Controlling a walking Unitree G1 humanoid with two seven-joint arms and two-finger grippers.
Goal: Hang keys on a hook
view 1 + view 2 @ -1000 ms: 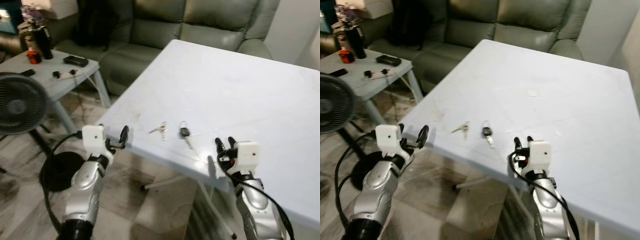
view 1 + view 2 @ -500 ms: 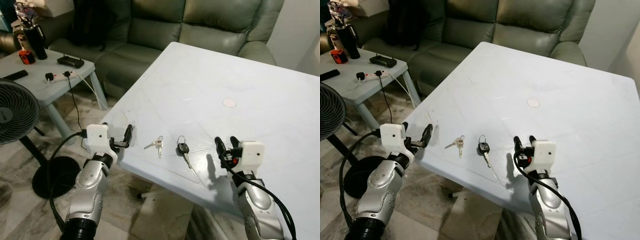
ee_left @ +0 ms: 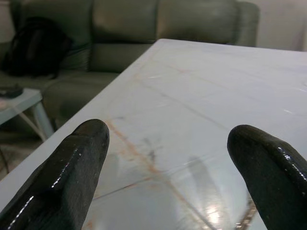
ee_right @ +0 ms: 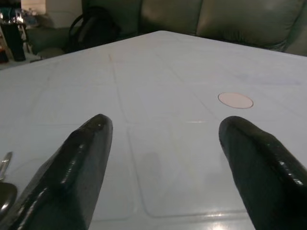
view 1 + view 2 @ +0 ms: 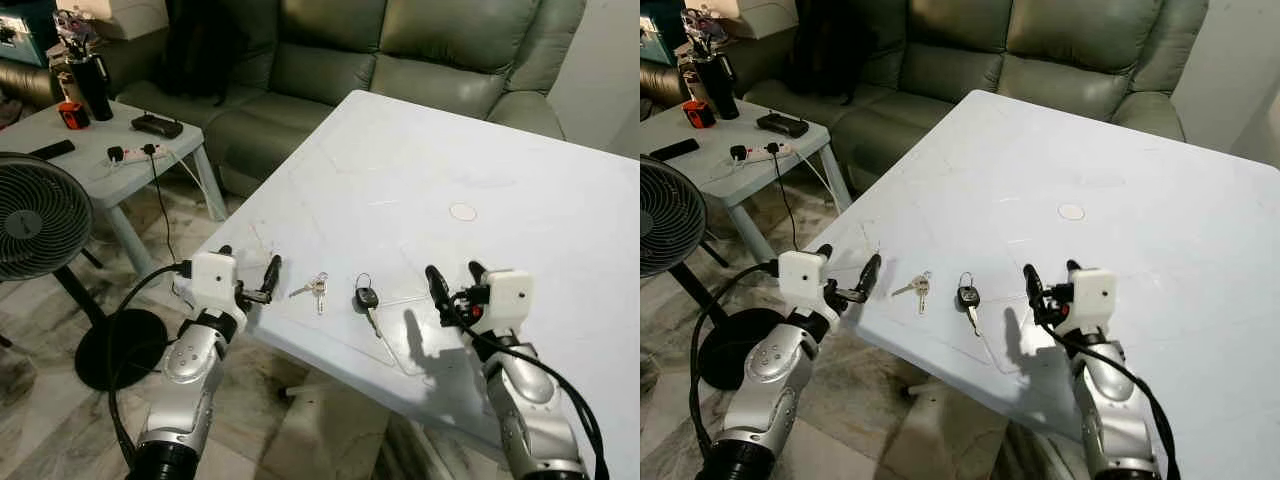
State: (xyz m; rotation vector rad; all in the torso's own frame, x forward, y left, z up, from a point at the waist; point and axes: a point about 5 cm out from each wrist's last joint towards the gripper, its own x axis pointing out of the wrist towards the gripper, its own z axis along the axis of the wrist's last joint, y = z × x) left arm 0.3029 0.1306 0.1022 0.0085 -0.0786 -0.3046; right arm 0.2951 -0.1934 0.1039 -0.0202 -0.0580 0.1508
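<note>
Two sets of keys lie before you near the front edge of the white table (image 5: 480, 150): a small silver bunch (image 5: 316, 288) and, just beside it toward your right, a black-headed car key (image 5: 367, 299) on a ring. Your left gripper (image 5: 250, 283) hovers at the table's near corner, its fingers spread wide, close to the silver bunch but not touching it. Your right gripper (image 5: 452, 283) sits over the tabletop on the other side of the car key, its fingers also wide apart and holding nothing. You can see faint scuffs and square seams on the table, plus a small round mark (image 5: 463, 211) farther in. Beyond it stands a grey-green leather sofa (image 5: 400, 50). Off to your left you have a side table (image 5: 90, 160) with a power strip (image 5: 135, 152), a remote (image 5: 52, 149) and bottles, and a standing fan (image 5: 40, 215) on a pale marbled floor (image 5: 40, 420).
</note>
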